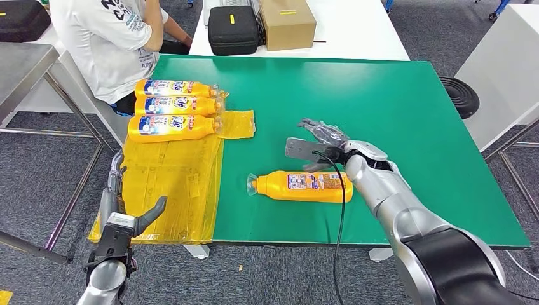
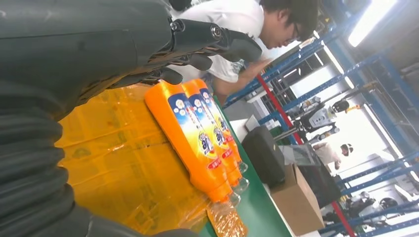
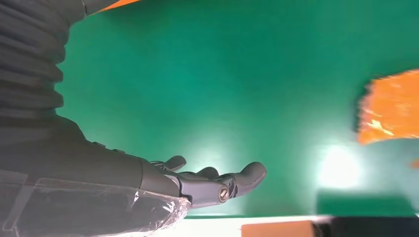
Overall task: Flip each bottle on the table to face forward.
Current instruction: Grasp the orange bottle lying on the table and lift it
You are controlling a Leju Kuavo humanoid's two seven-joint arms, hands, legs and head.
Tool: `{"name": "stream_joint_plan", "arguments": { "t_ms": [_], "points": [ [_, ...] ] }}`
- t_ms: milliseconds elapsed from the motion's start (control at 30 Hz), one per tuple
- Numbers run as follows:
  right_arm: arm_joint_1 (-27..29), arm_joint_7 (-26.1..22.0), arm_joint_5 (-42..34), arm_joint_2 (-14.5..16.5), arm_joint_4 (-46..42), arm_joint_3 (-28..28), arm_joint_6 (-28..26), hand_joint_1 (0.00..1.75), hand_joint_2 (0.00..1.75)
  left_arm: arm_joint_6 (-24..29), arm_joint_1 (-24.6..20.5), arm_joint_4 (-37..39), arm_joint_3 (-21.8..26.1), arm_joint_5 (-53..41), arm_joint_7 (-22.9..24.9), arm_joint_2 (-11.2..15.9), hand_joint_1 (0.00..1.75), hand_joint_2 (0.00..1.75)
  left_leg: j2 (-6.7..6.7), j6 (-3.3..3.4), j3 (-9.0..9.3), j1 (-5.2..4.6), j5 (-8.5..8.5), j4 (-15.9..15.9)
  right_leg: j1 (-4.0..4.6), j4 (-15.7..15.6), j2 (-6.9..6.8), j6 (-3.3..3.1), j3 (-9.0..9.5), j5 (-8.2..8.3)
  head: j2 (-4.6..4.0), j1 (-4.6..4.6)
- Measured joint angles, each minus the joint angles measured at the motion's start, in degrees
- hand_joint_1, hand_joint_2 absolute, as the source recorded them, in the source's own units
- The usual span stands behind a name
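Fingers (image 1: 318, 130) of right hand (image 1: 316, 145) spread, holding nothing, hovering just beyond lone bottle (image 1: 302, 185) lying on green counter (image 1: 394, 101). Left hand (image 1: 124, 219) open, off counter edge beside yellow sheet (image 1: 171, 184). Three bottles (image 1: 173, 107) lie side by side on sheet.

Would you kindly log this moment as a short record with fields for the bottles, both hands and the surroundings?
lone bottle: lying on the green table, cap toward the yellow sheet
row of three bottles: lying side by side at the sheet's far end
right hand: open, just beyond the lone bottle, holding nothing
left hand: open, off the table's left edge
person: seated at the far left corner
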Motion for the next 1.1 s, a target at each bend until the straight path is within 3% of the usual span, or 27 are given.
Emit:
{"name": "stream_joint_plan", "arguments": {
  "t_ms": [267,633,1100],
  "points": [
    [5.4,-2.0,-5.1,-1.3,-9.2,1.3,-1.4,0.0,1.75,0.5,2.1,-2.9,1.1,-0.5,0.1,-0.2,0.0,1.75,-0.01,0.0,-0.03,-0.01,-0.03,0.0,-0.01,0.0,0.0,0.0,-0.03,-0.01,0.0,0.01],
    [13.6,0.3,-7.9,-3.3,-19.3,2.7,-2.0,0.0,1.75,-0.1,1.8,-3.4,1.9,-1.4,1.5,-1.0,0.0,1.75,0.0,0.0,-0.03,0.0,-0.03,0.0,0.0,0.0,0.0,0.0,-0.05,-0.01,0.0,-0.01],
    [16.2,2.6,-7.6,-5.5,-18.9,2.2,-1.5,0.0,1.75,-1.5,-0.3,-1.6,2.1,-0.9,2.1,-1.2,0.0,1.75,0.01,0.0,-0.06,-0.01,-0.03,0.0,-0.01,0.0,0.01,0.0,-0.08,0.01,0.0,-0.01]
  ]
}}
